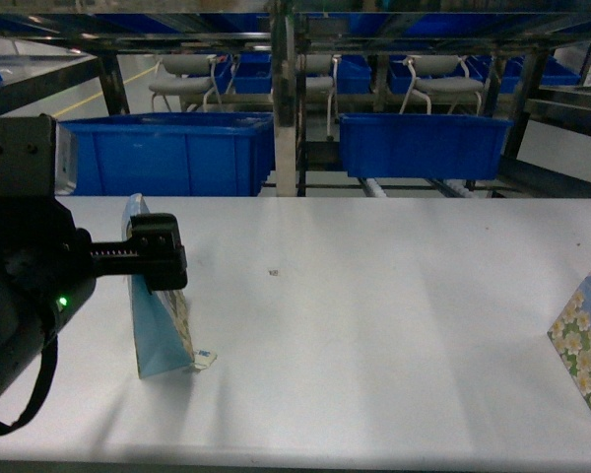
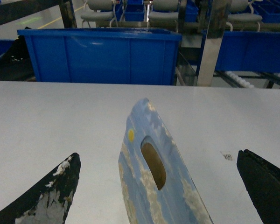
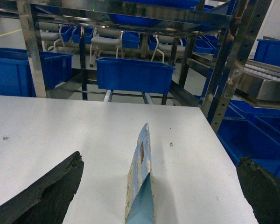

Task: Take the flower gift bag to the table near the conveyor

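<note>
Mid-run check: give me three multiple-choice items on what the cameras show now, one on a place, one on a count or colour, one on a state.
1. Where does the gift bag near the left gripper stand?
A. in a blue bin
B. on the white table
C. on the conveyor rollers

2. How many flower gift bags show in the head view?
A. one
B. two
C. four

3. How are the left gripper's fingers set?
A. spread wide, the bag between them untouched
C. clamped shut on the bag's handle
B. closed on a blue bin's rim

Answers: 1 B, the bag stands upright on the table top. 2 B, one by the left gripper, a second bag at the right edge. 3 A, the left wrist view shows clear gaps on both sides of the bag.
</note>
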{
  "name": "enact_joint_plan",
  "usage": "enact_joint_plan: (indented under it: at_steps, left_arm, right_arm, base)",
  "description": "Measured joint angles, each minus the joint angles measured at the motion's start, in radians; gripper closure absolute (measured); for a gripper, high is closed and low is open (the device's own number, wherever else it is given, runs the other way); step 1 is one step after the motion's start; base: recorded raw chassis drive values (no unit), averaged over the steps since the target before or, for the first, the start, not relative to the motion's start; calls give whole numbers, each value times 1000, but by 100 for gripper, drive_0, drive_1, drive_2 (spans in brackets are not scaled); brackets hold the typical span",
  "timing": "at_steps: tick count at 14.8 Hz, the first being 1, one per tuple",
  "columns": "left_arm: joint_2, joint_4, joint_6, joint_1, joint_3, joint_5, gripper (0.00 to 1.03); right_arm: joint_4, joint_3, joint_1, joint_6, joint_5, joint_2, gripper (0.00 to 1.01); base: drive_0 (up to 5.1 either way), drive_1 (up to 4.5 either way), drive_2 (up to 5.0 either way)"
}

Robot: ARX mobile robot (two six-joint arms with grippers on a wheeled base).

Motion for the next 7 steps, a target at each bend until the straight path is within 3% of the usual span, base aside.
enact_joint_plan:
  at_steps: [4,7]
  left_arm:
    - [-238,-2,-2,58,-63,30,5]
    - [-519,-47,0,107,-138,171,5]
  right_arm:
    - [0,0,0,0,0,0,3]
    - [0,0,0,0,0,0,3]
  base:
    - [0,0,0]
    - [0,0,0]
